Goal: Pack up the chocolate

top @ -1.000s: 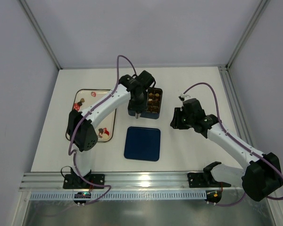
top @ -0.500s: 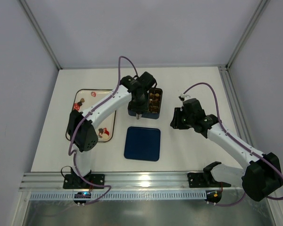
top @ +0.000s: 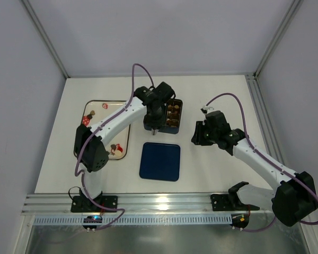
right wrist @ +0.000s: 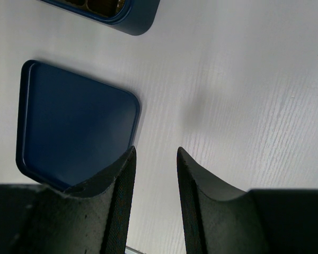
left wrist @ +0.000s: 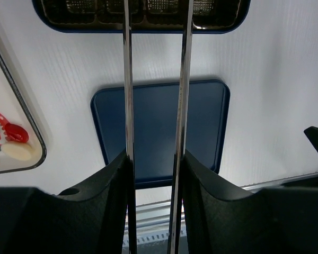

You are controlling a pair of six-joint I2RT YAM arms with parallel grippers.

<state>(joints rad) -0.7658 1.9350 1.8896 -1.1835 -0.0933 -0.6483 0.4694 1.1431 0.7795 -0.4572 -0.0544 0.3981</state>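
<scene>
Several small brown and tan chocolate pieces sit in the grid of the dark-blue box at mid-table. The box's near edge shows at the top of the left wrist view, and its corner shows in the right wrist view. My left gripper hangs over the box's left part. Its long metal blades stand apart with nothing visible between them, and their tips are cut off at the frame's top. My right gripper hovers open and empty over bare table to the right of the box.
A flat dark-blue lid lies in front of the box; it also shows in the left wrist view and the right wrist view. A tray with red strawberry pictures lies at the left. Grey walls enclose the table, with a metal rail along the near edge.
My left gripper has shifted slightly over the box. The right arm has not moved.
</scene>
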